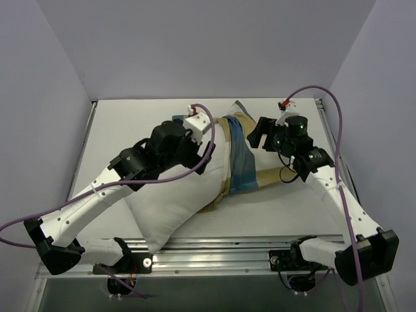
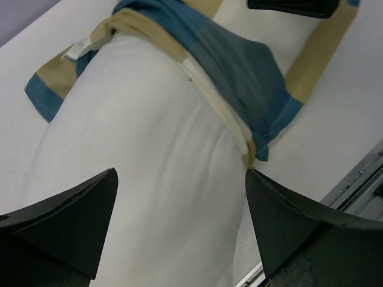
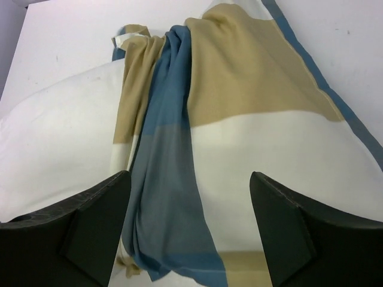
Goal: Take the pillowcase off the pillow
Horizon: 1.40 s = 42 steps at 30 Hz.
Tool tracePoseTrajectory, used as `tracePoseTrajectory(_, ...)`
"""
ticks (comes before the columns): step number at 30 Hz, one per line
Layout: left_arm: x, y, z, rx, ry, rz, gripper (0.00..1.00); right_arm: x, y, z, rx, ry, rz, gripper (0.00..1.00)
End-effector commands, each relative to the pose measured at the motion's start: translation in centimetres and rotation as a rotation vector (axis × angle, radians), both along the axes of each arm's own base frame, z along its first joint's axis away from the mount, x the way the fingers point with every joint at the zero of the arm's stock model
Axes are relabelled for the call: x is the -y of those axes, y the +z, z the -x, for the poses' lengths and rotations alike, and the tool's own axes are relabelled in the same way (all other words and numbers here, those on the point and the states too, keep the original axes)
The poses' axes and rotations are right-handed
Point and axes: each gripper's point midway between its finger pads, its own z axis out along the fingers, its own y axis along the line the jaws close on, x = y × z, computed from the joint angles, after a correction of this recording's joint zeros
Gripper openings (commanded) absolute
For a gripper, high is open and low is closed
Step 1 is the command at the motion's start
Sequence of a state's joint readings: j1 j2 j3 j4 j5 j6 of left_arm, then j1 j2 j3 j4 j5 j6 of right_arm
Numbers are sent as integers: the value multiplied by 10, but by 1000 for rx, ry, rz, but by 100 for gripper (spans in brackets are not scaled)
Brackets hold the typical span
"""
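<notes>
Left gripper (image 2: 181, 173) gapes over pillow (image 1: 175, 195) lying diagonally, pillowcase (image 1: 239, 156) end far-right.

Thin cloth pillowcase (image 3: 239, 89), smooth matt pillow (image 3: 54, 137)

Overhead view faces down; both wrist views closely share the pillowcase (image 3: 167, 149).

Pillow (image 1: 170, 203) mostly bare, pillowcase (image 1: 242, 155) bunched up at its far end!

The plump, plain white pillow lies slantwise on the bench (image 1: 130, 123), one corner jutting toward the near edge, its near part smooth and uncovered. The thin pillowcase, in blocks of blue, tan and cream, is gathered in deep folds in a band across the pillow's far right part. Its tan-edged opening is rumpled against the white, and the pillow's far end sits inside it.
</notes>
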State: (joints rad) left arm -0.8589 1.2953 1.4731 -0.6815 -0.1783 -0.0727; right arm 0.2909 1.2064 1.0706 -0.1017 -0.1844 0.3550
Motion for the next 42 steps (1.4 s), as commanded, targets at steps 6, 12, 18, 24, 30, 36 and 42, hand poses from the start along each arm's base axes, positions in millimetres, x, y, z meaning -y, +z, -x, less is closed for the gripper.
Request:
tracePoseTrajectory(6, 64, -34, 3, 115, -112, -186, 94, 18, -23, 50, -25, -18, 23, 79)
tracePoseTrajectory(12, 68, -88, -5, 69, -114, -306, 94, 11, -34, 75, -28, 45, -15, 80)
tracePoseTrajectory(18, 64, -157, 3, -61, -111, -385, 94, 9, -53, 87, -61, 57, -35, 80)
tracePoseTrajectory(24, 47, -203, -5, -177, -37, -371, 86, 1, -66, 93, -80, 90, -52, 79)
tracePoseTrajectory(30, 53, -192, -14, -213, -29, -255, 4, -8, -83, 100, -130, 82, -52, 77)
tracePoseTrajectory(36, 69, -143, -21, -193, -22, -145, 2, -36, -97, 115, -160, 125, -43, 77)
tracePoseTrajectory(42, 79, -115, -20, -202, -26, -75, 2, -42, -105, 108, -114, 69, 29, 76)
